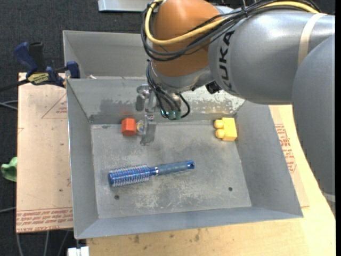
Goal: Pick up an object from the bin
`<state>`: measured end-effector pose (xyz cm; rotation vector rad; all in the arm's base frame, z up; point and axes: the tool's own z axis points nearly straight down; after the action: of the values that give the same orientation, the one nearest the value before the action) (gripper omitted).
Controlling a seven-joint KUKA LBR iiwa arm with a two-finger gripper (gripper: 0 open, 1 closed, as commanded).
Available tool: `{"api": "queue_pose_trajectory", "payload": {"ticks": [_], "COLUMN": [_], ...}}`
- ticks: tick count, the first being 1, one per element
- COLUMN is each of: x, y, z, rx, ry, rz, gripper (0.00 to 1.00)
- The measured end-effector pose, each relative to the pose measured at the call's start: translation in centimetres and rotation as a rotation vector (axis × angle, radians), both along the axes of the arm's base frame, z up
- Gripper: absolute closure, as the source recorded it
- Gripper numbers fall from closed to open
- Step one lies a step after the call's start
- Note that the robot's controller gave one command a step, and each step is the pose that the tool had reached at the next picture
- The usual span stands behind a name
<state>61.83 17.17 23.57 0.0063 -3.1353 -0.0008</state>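
Orange block just beside tool

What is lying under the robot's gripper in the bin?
Grey bin floor shows around the gripper, with a small orange block beside it. The spot directly beneath is covered by the gripper.

Around the grey metal bin, a dark speckled carpet floor shows to its left and beyond its far wall, with a flat grey metal bar lying just behind that wall and a small crumpled green thing well to the bin's left.
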Motion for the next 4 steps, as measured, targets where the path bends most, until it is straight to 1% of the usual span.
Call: {"api": "queue_pose_trajectory", "payload": {"ticks": [1, 2, 3, 4], "x": [-7.4, -7.1, -7.5, -7.1], "y": [-2.8, -2.1, -2.0, -0.5], "z": [-16.9, -13.5, -11.5, -16.9], "rx": [0.001, 0.003, 0.003, 0.003], "ry": [-0.001, -0.011, -0.01, -0.003], "rz": [0.336, 0.489, 0.479, 0.507], "gripper": [0.0, 0.0, 0.0, 0.0]}}
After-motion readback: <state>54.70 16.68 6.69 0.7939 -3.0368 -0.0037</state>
